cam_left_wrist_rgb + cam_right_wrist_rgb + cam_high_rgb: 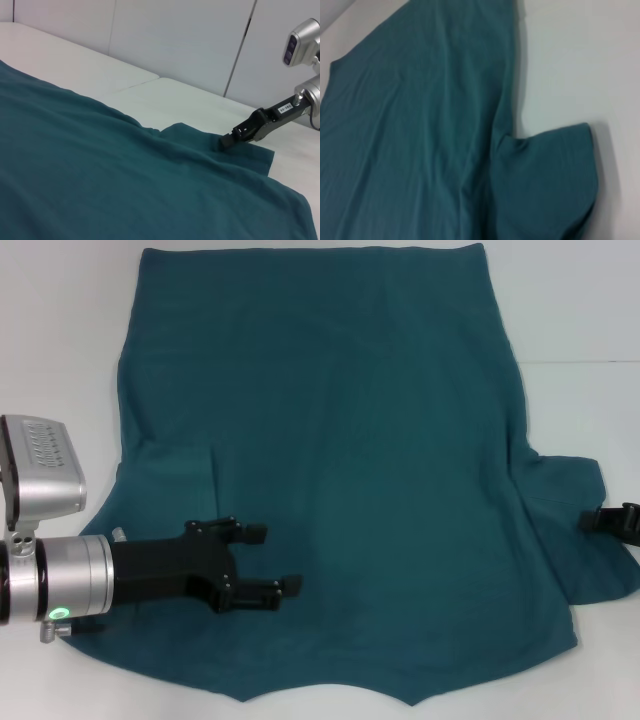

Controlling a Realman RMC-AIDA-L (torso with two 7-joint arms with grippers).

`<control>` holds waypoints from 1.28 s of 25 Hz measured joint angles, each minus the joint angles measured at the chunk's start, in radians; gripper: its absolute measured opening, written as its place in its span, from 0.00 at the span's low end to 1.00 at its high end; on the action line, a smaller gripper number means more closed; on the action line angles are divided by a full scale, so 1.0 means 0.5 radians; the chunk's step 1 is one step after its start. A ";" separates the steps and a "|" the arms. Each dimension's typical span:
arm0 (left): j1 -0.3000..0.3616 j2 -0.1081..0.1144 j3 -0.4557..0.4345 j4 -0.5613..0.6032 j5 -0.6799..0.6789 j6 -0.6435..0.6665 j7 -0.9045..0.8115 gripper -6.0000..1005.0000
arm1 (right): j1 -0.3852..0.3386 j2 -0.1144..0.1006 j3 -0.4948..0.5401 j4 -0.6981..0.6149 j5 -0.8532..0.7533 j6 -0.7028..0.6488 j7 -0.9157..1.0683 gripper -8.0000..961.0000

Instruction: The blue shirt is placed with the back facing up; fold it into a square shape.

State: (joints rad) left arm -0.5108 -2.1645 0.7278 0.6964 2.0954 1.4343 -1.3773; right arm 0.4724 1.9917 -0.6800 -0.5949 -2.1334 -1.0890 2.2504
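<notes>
The blue shirt lies spread flat on the white table, plain side up, collar end near me. My left gripper hovers over the shirt's near left part, its fingers apart and empty. My right gripper is at the right edge of the head view, at the outer edge of the right sleeve. In the left wrist view the right gripper touches that sleeve. The right wrist view shows the sleeve and the shirt body.
Bare white table surrounds the shirt on the left and right. A white wall stands behind the table in the left wrist view. A crease runs down the shirt's left side.
</notes>
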 joint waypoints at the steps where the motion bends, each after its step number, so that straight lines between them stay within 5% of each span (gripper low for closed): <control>1: 0.000 0.000 -0.002 0.000 0.000 -0.001 0.000 0.90 | 0.002 0.004 0.005 -0.004 0.001 -0.004 -0.009 0.50; 4: 0.000 0.000 -0.004 0.000 0.000 -0.006 -0.001 0.90 | 0.005 0.006 0.011 -0.009 0.009 -0.008 -0.011 0.38; 6: 0.000 0.000 -0.004 0.000 0.000 -0.010 -0.001 0.90 | 0.005 0.006 0.012 -0.017 0.015 -0.009 -0.011 0.15; 12: -0.001 0.000 -0.005 0.000 0.000 -0.036 -0.003 0.90 | 0.006 -0.006 0.050 -0.025 0.027 0.002 -0.016 0.02; 32: -0.014 0.000 -0.008 0.000 -0.016 -0.056 -0.061 0.90 | 0.071 -0.064 0.317 -0.053 0.027 0.017 -0.219 0.03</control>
State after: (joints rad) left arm -0.5179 -2.1645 0.7239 0.6964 2.0875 1.4062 -1.4078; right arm 0.5076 1.9596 -0.5216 -0.6214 -2.1198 -1.0803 2.1409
